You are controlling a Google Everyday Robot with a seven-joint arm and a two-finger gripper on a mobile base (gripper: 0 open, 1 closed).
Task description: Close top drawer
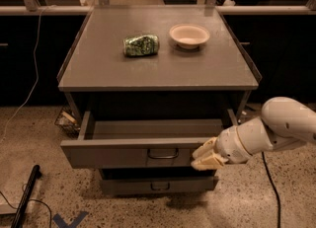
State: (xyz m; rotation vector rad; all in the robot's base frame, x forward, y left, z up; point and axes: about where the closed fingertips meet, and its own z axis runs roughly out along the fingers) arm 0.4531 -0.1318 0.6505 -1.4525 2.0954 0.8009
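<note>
My gripper (206,155) sat against the front of the top drawer (113,154), at its right end, the drawer standing partway out of the grey cabinet (158,74) (jaws spread or together, I could not tell). On the cabinet's top lay a green can (141,45) near a white bowl (189,35).

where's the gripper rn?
In the camera view, the gripper is low on the right, at the right end of the front of the top drawer, just right of its handle.

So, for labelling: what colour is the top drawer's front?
Grey. Camera view shows the top drawer, gripper at its right front.
</note>
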